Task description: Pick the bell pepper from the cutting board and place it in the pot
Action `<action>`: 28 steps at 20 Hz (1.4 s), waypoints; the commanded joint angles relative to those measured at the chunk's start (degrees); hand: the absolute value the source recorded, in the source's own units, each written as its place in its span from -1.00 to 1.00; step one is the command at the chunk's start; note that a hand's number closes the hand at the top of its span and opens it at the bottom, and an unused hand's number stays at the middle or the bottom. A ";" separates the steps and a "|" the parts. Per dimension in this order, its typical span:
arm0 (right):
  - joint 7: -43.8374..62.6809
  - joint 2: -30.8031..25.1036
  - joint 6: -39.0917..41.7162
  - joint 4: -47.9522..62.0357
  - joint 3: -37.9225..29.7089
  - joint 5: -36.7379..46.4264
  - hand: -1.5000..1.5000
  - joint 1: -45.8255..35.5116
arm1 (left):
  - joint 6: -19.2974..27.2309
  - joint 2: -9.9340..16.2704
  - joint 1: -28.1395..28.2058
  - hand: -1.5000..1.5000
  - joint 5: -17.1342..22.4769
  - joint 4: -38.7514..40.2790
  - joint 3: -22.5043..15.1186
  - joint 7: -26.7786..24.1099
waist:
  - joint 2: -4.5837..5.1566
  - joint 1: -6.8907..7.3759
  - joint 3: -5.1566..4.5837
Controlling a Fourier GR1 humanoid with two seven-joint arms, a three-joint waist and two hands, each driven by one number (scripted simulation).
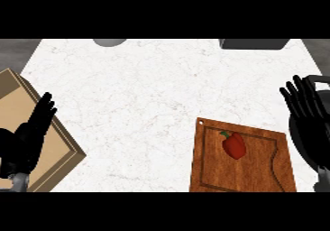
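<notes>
Pepper (235, 145) lies untouched on the cutting board (214, 173). Your right hand (307, 108) hovers open over the pot (325, 81); bring it left, descend straight, then close around the pepper's middle.

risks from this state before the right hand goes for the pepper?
1. The right hand hangs open over the dark pot at the right edge, hiding most of it; the placing spot is hard to judge.
2. The bell pepper is small and lies flat on the cutting board; fingers may push it aside instead of closing round it.
3. The pot stands right beside the board, so a low carry could clip its rim.
</notes>
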 commanded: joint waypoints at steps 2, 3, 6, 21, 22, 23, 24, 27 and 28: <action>2.91 -4.00 13.13 2.37 2.70 -4.31 1.00 -12.04 | -0.69 -1.96 -4.93 0.00 1.33 -3.27 0.61 -0.80 | 1.68 2.64 0.61; 1.67 -5.01 18.36 2.23 4.33 -5.21 1.00 -13.50 | -0.57 -2.74 -7.07 0.00 1.06 -3.06 0.83 -2.57 | 2.19 3.64 0.65; 0.92 -5.93 29.69 0.51 9.23 -8.01 1.00 -17.45 | -1.24 -4.41 -10.93 0.00 2.04 -6.44 1.14 -5.45 | 2.83 7.92 0.74; -38.02 -23.53 38.01 15.38 11.16 29.78 -1.00 -29.18 | -2.93 -8.25 -16.01 0.00 4.61 0.05 2.50 -6.90 | 3.18 3.80 0.92; -38.60 -23.52 35.67 15.19 13.81 33.30 -1.00 -29.13 | -3.49 -8.20 -16.09 0.00 5.16 0.62 3.05 -7.26 | 3.24 4.10 0.88; -40.17 -25.59 35.88 14.60 14.50 34.37 -1.00 -30.58 | -2.61 -9.14 -16.91 0.00 4.46 1.80 2.93 -7.93 | 3.00 3.19 0.80; -40.11 -24.45 33.12 14.35 17.97 38.02 -1.00 -30.82 | -2.06 -10.32 -16.74 0.00 3.76 2.90 1.87 -8.35 | 3.22 3.61 0.78; -45.05 -26.86 28.30 15.85 22.32 44.65 -1.00 -31.35 | -2.17 -9.59 -17.51 0.00 3.50 2.09 2.19 -7.34 | 2.44 2.90 0.76; -47.62 -27.28 27.87 17.85 22.68 44.87 -1.00 -32.22 | -1.79 -10.63 -17.74 0.00 2.94 3.99 2.12 -8.60 | 2.45 2.31 0.71</action>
